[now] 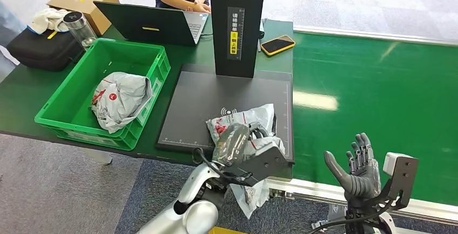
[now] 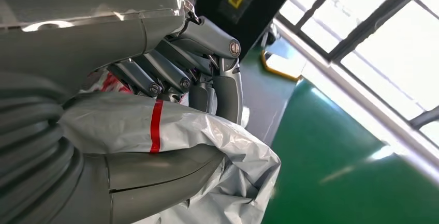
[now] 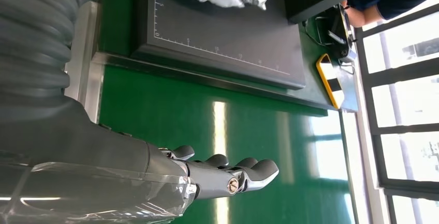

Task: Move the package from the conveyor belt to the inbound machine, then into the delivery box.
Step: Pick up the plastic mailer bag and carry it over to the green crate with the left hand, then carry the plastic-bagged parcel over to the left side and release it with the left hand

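Head view: crumpled grey package (image 1: 246,123) in left hand (image 1: 237,145).

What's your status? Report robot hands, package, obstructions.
Left robot hand holds package over inbound machine. Right robot hand open above conveyor belt. Second package lies in delivery box. No obstruction seen.

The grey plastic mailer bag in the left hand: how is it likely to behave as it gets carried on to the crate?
The grey plastic mailer bag is probably floppy: it creases around the left hand and a loose end hangs off the black scanner pad's edge. It looks light, given how little it fills out. The glossy film may slip between the fingers.
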Controlling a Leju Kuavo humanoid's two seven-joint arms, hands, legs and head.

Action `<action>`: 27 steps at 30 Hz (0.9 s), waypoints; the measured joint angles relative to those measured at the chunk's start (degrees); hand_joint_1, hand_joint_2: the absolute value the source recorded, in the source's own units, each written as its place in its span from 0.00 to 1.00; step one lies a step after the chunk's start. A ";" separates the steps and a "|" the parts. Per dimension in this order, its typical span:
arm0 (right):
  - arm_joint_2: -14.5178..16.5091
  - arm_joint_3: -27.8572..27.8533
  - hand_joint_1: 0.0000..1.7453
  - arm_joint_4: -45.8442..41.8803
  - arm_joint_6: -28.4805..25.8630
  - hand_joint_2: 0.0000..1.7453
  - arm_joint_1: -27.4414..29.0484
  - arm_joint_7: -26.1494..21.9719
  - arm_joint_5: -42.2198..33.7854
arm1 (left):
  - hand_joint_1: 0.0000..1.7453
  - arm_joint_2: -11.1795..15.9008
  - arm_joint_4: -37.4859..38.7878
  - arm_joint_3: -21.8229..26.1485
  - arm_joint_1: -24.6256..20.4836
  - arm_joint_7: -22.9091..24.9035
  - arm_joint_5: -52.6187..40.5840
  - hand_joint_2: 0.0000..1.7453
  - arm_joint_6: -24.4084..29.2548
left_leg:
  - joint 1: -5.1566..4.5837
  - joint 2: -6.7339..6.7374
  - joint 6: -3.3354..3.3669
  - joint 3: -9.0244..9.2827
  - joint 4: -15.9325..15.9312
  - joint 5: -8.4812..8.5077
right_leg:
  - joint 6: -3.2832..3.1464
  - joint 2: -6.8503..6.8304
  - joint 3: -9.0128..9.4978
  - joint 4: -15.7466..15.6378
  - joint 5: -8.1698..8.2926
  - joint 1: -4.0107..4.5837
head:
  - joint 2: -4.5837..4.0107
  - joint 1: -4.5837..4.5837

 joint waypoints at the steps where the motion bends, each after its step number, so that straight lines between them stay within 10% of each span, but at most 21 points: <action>1: 0.00 0.00 0.00 -0.14 0.21 1.00 0.21 0.01 -0.03 | 1.00 0.38 -1.92 0.82 0.29 -0.06 0.66 1.00 0.43 | 0.00 0.00 0.00 0.00 0.00 0.00 | 0.00 0.00 0.00 0.00 0.00 0.00 | 0.00 0.00; 27: 2.14 -1.95 0.00 -2.94 6.48 1.00 3.60 -0.66 0.63 | 1.00 6.99 -32.00 15.79 4.84 0.25 -6.03 1.00 4.99 | 0.01 0.01 0.00 0.00 0.00 0.01 | 0.00 0.00 0.00 0.02 0.00 0.00 | 0.00 0.00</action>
